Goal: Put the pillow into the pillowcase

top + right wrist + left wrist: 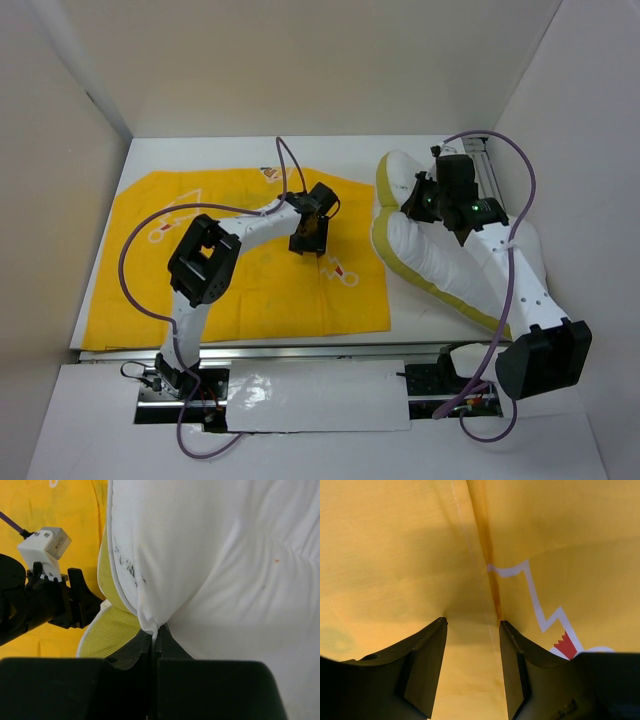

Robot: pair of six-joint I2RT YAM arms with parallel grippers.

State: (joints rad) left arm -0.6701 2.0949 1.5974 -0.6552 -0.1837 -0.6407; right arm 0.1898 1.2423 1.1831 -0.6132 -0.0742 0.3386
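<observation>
The puffy white quilted pillow (440, 262) lies bunched at the right of the surface (350, 155), a fold clenched in the right fingers (134, 651). Just beside it lies the flat yellow fabric pillowcase (240, 290), with the left fingers (427, 665) released astride its crease. This is likely the grasping step; next, pinch and lift the case's mouth.

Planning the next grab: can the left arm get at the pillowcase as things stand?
Likely yes. The left gripper hangs open right over the pillowcase, a fold lying between its fingers, nothing in the way.
</observation>
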